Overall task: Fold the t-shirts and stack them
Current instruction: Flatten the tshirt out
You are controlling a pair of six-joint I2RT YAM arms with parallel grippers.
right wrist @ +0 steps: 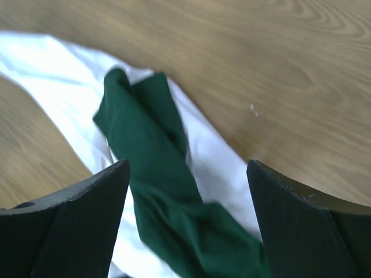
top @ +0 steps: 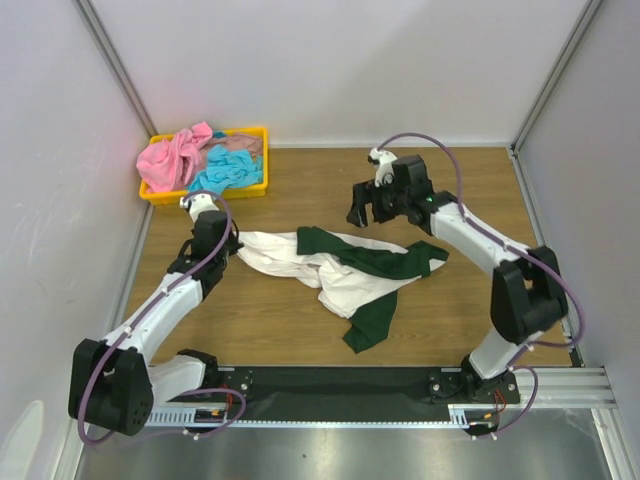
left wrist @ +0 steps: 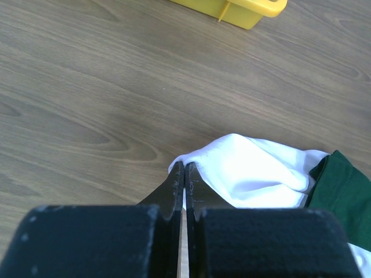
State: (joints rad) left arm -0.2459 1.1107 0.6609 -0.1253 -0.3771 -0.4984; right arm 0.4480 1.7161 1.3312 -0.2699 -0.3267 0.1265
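A white t-shirt with dark green sleeves lies crumpled in the middle of the wooden table. My left gripper is low at its left end. In the left wrist view the left gripper is shut, and a peak of white cloth is pinched at the tips. My right gripper hangs open just above the shirt's upper right part. In the right wrist view the right gripper is wide apart over a blurred green sleeve, gripping nothing. A pink t-shirt and a turquoise t-shirt lie bunched in the tray.
The yellow plastic tray stands at the back left against the wall, and its corner shows in the left wrist view. White walls close in the table on the left, back and right. Bare wood surrounds the shirt.
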